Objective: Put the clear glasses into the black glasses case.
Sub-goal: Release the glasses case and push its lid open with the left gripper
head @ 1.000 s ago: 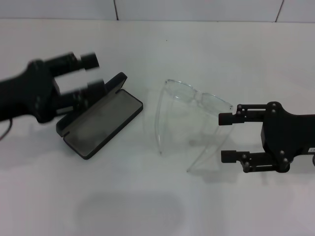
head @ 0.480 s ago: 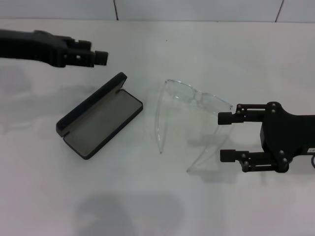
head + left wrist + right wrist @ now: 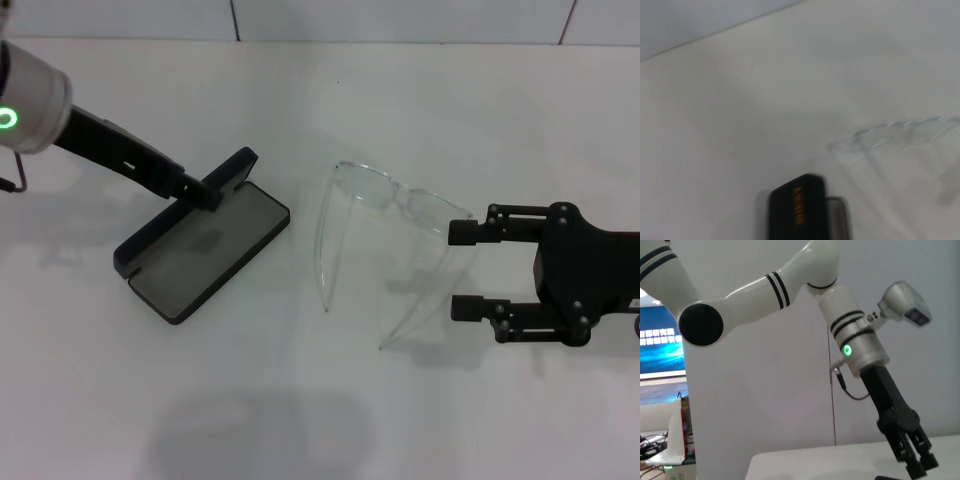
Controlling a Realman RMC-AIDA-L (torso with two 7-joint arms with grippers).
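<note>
1. Covering the whole head view is a plain white table (image 3: 300, 400); a pale wall (image 3: 400, 18) with thin dark seams runs along its far edge.
2. Case (image 3: 200, 240) lies open on the table's left part, grey lining up, lid raised along its far-left edge.
3. Glasses (image 3: 395, 225) sit at table centre, just right of the case and apart from it, arms unfolded and pointing toward the robot.
4. Left gripper (image 3: 205, 190) reaches down from the upper left, its tip at the case's raised lid; contact cannot be told. Whether its fingers are apart or together: cannot tell from the head view.
5. Right gripper (image 3: 458, 270) hovers above the table at the right, jaws spread wide with nothing between them; its upper finger (image 3: 470, 232) is just beside the glasses' right end.
6. Left wrist view only: the case lid's outside (image 3: 797, 210) with gold lettering, and the glasses (image 3: 900, 132) as a faint outline beyond.
7. Right wrist view only: the left arm (image 3: 765, 290), white with black bands and a green light near the wrist, and the left gripper (image 3: 912, 457) pointing down with fingers seemingly close together. Also a room behind: white panel, blue screen (image 3: 660, 345) at the side, clutter low down.
</note>
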